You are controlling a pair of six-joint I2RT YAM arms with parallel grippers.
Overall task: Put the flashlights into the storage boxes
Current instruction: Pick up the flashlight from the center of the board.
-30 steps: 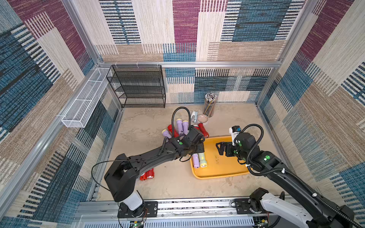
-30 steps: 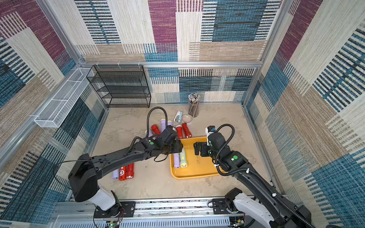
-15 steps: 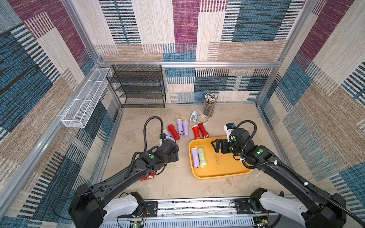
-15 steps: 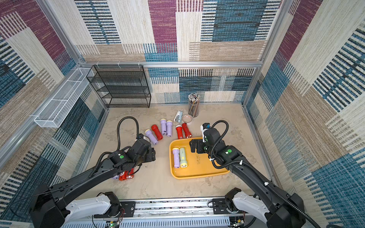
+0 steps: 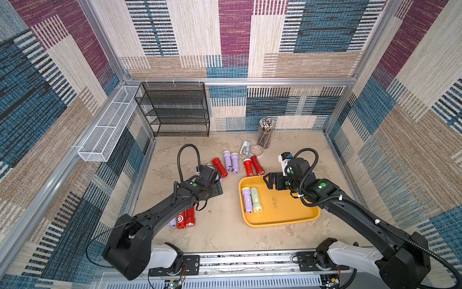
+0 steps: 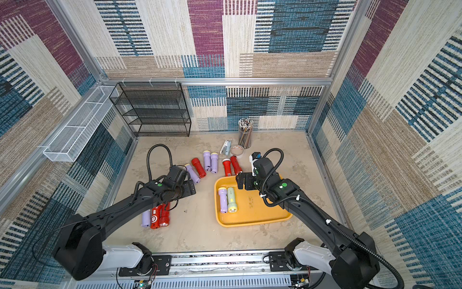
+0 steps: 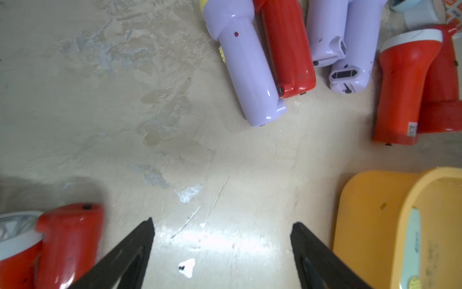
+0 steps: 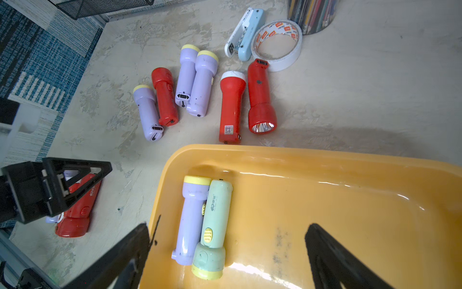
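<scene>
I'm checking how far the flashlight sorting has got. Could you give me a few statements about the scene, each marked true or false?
1. A lilac flashlight and a pale green flashlight lie side by side in the yellow tray. True.
2. A red flashlight lies in the tray too. False: the red flashlights all lie on the table, outside it.
3. The left gripper grips a red flashlight. False: its jaws stand open with nothing between them, over bare table.
4. The right gripper is open, over the tray. True.
5. A tape roll lies beside the pencil cup. True.
</scene>
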